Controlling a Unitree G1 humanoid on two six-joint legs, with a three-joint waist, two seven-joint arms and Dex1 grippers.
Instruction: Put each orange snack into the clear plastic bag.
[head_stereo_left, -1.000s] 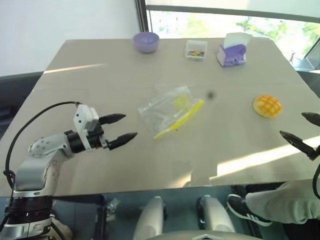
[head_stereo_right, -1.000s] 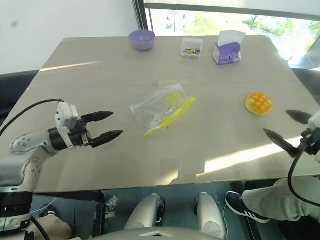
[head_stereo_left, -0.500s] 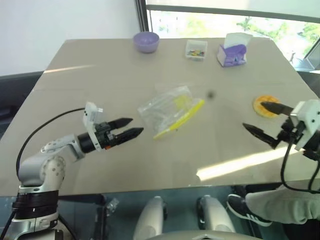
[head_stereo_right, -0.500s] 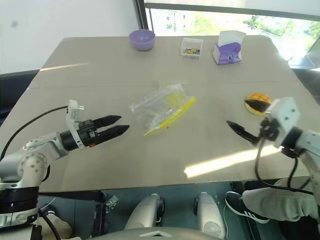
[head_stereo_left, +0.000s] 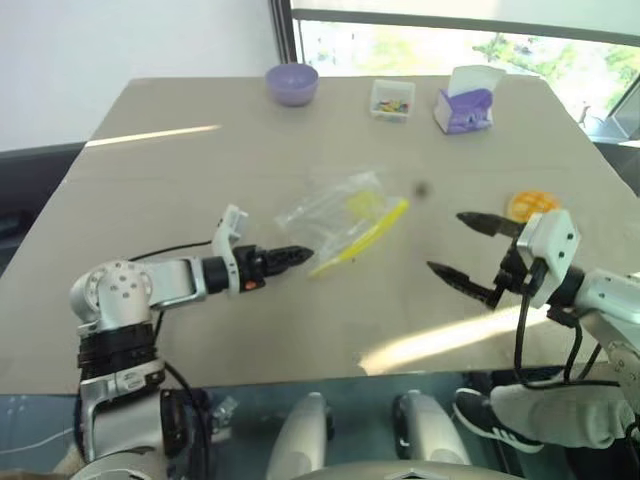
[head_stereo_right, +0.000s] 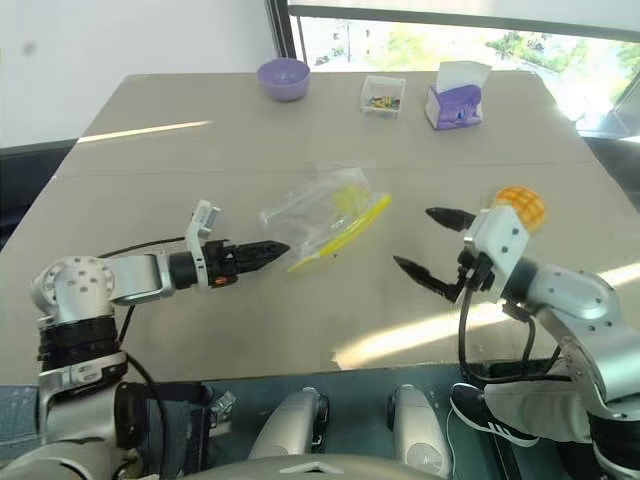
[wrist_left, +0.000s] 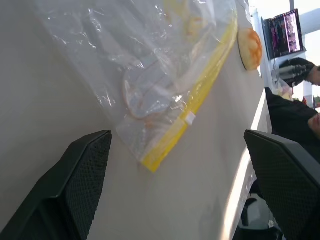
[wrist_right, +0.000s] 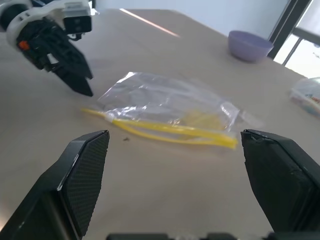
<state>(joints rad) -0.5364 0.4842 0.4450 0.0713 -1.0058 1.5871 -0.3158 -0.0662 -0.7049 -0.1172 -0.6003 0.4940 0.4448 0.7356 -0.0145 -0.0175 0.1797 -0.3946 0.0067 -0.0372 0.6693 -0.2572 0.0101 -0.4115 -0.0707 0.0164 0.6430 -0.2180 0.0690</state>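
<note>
The clear plastic bag (head_stereo_left: 345, 220) lay flat mid-surface (head_stereo_left: 200, 170), yellow strip toward the robot's right. The left gripper (head_stereo_right: 262, 249) hovered just beside its near corner, fingers spread (plain in the wrist view). The right gripper (head_stereo_left: 465, 247), fingers wide and empty, sat between bag and orange snack (head_stereo_right: 521, 205), which seemingly rested behind it.

Beige table (head_stereo_left: 200, 160) streaked with bars of sunlight, white wall (head_stereo_left: 120, 50) behind on the left, dark-framed window (head_stereo_left: 450, 40) with bright greenery beyond, dark floor (head_stereo_left: 30, 180) beside the table.
</note>
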